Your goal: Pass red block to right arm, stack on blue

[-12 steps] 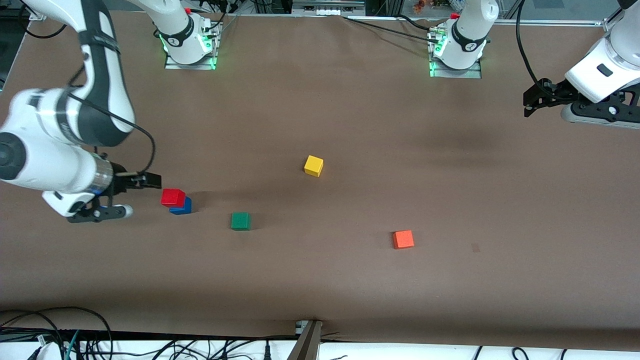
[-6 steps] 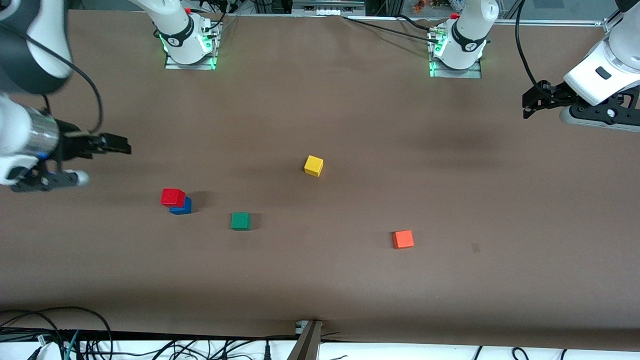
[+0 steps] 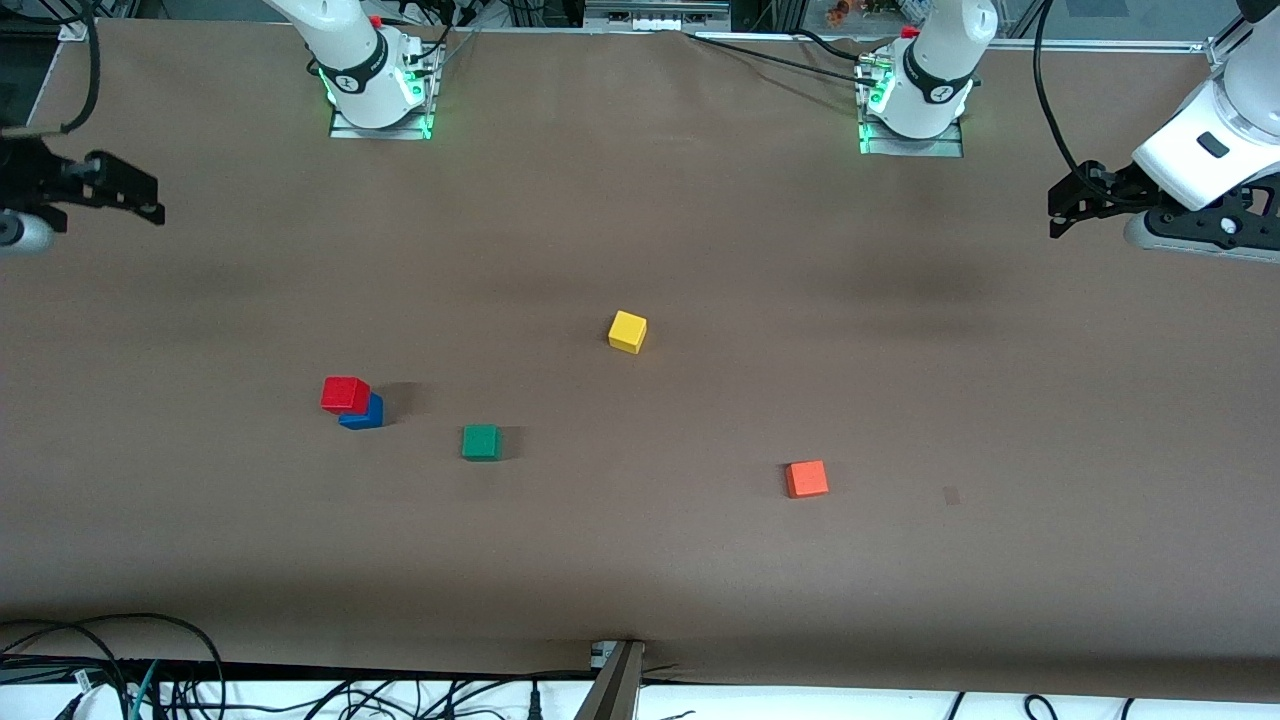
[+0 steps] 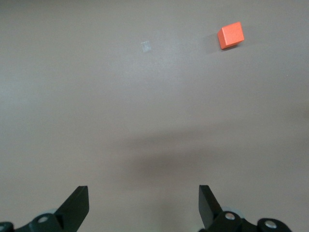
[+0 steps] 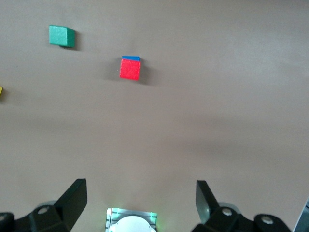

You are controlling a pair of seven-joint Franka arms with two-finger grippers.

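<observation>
The red block (image 3: 345, 394) sits on top of the blue block (image 3: 364, 413) on the brown table, toward the right arm's end. The right wrist view shows the red block (image 5: 130, 69) with a sliver of the blue block (image 5: 130, 58) under it. My right gripper (image 3: 135, 195) is open and empty, raised at the table's edge at the right arm's end, well clear of the stack; it also shows in the right wrist view (image 5: 141, 198). My left gripper (image 3: 1066, 205) is open and empty, raised over the left arm's end; it also shows in the left wrist view (image 4: 144, 205).
A green cube (image 3: 481, 442) lies beside the stack, toward the left arm's end. A yellow cube (image 3: 627, 331) lies mid-table. An orange-red cube (image 3: 806, 478) lies nearer the front camera, toward the left arm's end, and shows in the left wrist view (image 4: 230, 35). The arm bases (image 3: 378, 85) stand at the table's top edge.
My right gripper has risen and drawn away from the stack toward the table's edge. The red block stays on the blue one. The left arm has barely moved.
</observation>
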